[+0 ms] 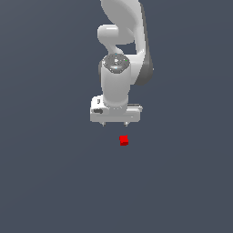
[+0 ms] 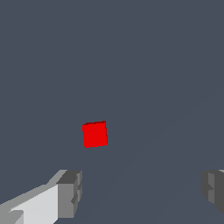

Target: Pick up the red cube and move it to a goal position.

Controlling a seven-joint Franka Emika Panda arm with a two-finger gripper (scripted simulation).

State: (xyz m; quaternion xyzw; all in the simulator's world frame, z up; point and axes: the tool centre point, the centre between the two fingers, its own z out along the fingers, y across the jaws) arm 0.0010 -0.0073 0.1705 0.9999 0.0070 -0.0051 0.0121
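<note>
The red cube [image 1: 124, 140] is tiny and lies on the flat grey surface, just below the white gripper [image 1: 115, 124] in the exterior view and slightly toward that view's right. The gripper points down, hangs above the surface and is open and empty, its two short fingertips spread wide. In the wrist view the red cube [image 2: 95, 134] lies ahead of the two grey fingertips [image 2: 70, 192], outside the gap between them, and nothing touches it.
The white arm [image 1: 123, 41] rises behind the gripper to the top of the exterior view. The plain grey surface [image 1: 54, 182] fills the rest of both views.
</note>
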